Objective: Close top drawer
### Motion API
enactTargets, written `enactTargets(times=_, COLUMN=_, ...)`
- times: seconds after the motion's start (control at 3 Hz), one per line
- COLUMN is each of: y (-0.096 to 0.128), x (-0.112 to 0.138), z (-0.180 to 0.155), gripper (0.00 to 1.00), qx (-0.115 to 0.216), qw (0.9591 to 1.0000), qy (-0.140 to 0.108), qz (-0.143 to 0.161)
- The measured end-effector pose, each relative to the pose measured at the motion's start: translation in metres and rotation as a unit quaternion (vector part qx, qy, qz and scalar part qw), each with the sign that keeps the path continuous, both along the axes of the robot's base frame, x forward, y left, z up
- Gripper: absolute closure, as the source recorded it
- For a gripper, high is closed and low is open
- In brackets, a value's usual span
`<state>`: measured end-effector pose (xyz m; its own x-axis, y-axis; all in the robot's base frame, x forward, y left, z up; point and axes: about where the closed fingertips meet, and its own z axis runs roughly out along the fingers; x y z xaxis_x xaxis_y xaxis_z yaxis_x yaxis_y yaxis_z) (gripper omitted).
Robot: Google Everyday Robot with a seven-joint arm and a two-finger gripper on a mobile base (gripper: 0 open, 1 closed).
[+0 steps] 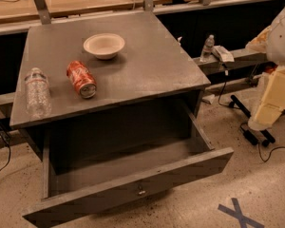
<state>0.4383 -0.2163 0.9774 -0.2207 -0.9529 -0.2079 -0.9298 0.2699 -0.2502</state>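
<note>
Standing pulled out: wide dark grey wooden top drawer point(133, 185). Cream gripper point(270, 102) is seen at right, well apart; state unclear.

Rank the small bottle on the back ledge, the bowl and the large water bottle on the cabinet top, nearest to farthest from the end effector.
The end effector is at the right edge of the camera view.
1. Small bottle, on the ledge at the right.
2. Bowl, mid cabinet top.
3. Large water bottle, at the left edge.

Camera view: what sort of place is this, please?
Probably a lab or workshop: wooden workbenches behind, loose cables, a tape cross on the floor. The gripper hangs right of the open top drawer.
</note>
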Motion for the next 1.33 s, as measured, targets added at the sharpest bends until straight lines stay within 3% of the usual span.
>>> enactTargets(times=0.67, y=0.006, x=0.012, z=-0.008, gripper=0.00, qx=-0.009, qw=0.9998, qy=0.006, qz=0.018)
enactTargets(times=1.0, y=0.046, x=-0.010, z=-0.045, gripper=0.00, qx=0.047, qw=0.9963, qy=0.001, qz=0.072)
enactTargets(times=1.33, y=0.072, x=-0.036, z=-0.098, gripper=0.00, qx=0.124, qw=0.9885, qy=-0.001, qz=0.087)
